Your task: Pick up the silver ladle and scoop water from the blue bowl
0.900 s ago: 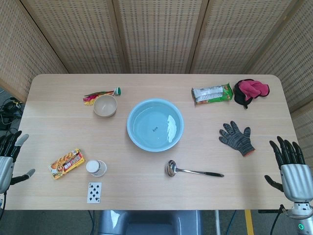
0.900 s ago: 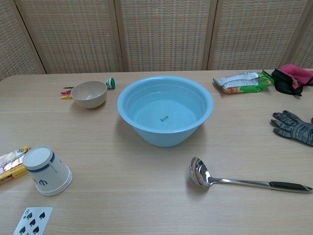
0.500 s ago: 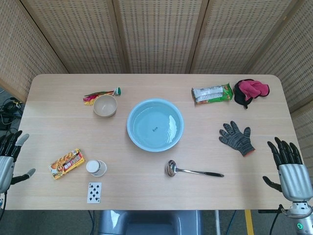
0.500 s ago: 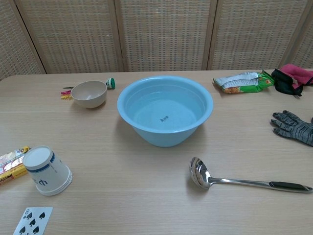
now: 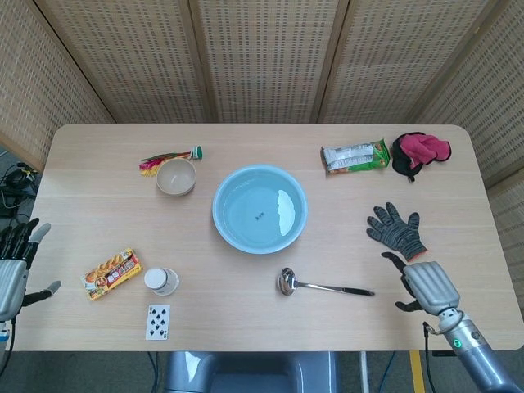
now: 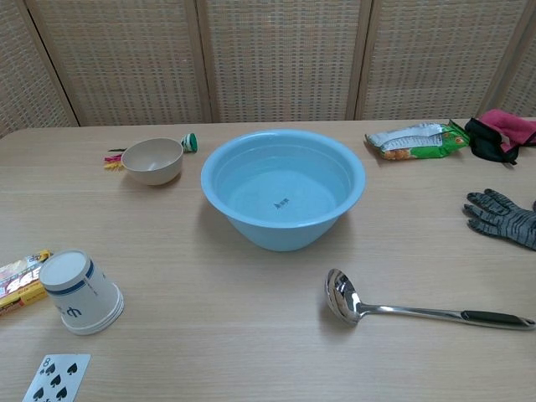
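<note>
Silver ladle (image 5: 322,285) lies flat on the desk (image 5: 246,319), at about five o'clock from the blue bowl (image 5: 259,208) and near it without touching. Its cup (image 6: 340,295) points to nine o'clock and faces up; its dark-tipped handle (image 6: 494,318) runs off toward three o'clock. Water fills the lower part of the bowl.

Risks, as I judge them: the handle is thin and lies flush on the wood, so fingers closing from above may skate over it, push it away, or spin the ladle round. A grip taken too far out on the handle tip would leave the cup heavy and liable to tip once loaded. A careless swing toward the bowl could knock its rim and slop water over the desk.

Right robot hand (image 5: 427,286) sits just at three o'clock from the handle's end, beside it and not touching. It holds nothing; its fingers appear loosely parted and pointing toward the ladle, though how wide is hard to read from the head view, and the chest view does not show it. Left robot hand (image 5: 15,266) waits at the desk's nine o'clock edge, spread and empty, well apart from the ladle.

A grey knit glove (image 5: 395,230) lies near the right robot hand at twelve o'clock, where a stray finger could snag it.
</note>
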Controlling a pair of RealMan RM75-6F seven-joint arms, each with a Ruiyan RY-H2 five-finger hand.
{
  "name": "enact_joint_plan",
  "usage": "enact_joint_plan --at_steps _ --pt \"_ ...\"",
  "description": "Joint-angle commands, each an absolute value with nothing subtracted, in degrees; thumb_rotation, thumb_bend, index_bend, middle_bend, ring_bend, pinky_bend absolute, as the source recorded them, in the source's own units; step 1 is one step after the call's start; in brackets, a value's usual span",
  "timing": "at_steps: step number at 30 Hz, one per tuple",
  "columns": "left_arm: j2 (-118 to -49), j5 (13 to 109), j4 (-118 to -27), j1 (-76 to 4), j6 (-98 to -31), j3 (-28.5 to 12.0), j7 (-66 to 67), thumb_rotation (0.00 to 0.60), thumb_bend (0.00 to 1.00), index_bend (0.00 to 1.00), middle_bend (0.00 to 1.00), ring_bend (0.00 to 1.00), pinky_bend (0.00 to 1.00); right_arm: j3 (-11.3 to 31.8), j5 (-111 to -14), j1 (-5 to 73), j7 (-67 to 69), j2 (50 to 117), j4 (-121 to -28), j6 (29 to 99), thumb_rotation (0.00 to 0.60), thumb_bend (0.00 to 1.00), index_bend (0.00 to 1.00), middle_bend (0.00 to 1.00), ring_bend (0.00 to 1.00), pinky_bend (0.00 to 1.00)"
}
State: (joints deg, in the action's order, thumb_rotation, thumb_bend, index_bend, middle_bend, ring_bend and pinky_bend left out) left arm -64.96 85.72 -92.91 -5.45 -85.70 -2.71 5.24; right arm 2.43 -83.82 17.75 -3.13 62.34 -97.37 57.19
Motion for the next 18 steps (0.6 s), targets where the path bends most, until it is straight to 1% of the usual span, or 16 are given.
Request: enact_joint_plan --at_steps 1,3,7,9,16,18 --pt "-65.1 85.1 -92.6 -5.7 -85.2 -2.9 5.3 0.6 0.0 0.0 0.0 0.0 0.0 3.0 -77.8 21.8 -5.9 66.5 -98.1 51.9 0.6 0.11 0.4 0.97 1.0 1.0" --pt "-65.3 84.7 -92.3 -5.8 -84.8 -3.1 5.4 0.6 0.0 0.0 0.0 0.0 0.0 3.2 -75.7 22.2 -8.0 69.4 -97.2 51.6 0.6 0.19 0.43 0.98 1.0 1.0" --pt "-65.3 84.2 -92.1 -6.0 -84.4 -3.3 5.5 0.6 0.0 0.0 0.0 0.0 0.0 3.2 -71.1 23.1 -13.3 73.5 -96.1 51.0 0.6 0.32 0.45 0.98 1.0 1.0" --pt "-65.3 84.0 -92.2 -6.0 -84.4 -3.3 5.5 0.6 0.0 0.0 0.0 0.0 0.0 3.5 -68.1 23.6 -16.2 75.3 -96.2 51.1 0.6 0.36 0.46 0.98 1.0 1.0" --pt "-65.3 84.0 -92.3 -6.0 -84.2 -3.2 5.5 0.6 0.0 0.0 0.0 0.0 0.0 3.7 -60.2 25.2 -23.8 78.8 -97.1 52.1 0.6 0.44 0.46 0.98 1.0 1.0" --pt "-65.2 84.1 -92.4 -6.0 -84.3 -3.2 5.5 0.6 0.0 0.0 0.0 0.0 0.0 3.7 -58.2 25.7 -25.9 79.9 -96.9 52.7 0.6 0.45 0.46 0.98 1.0 1.0"
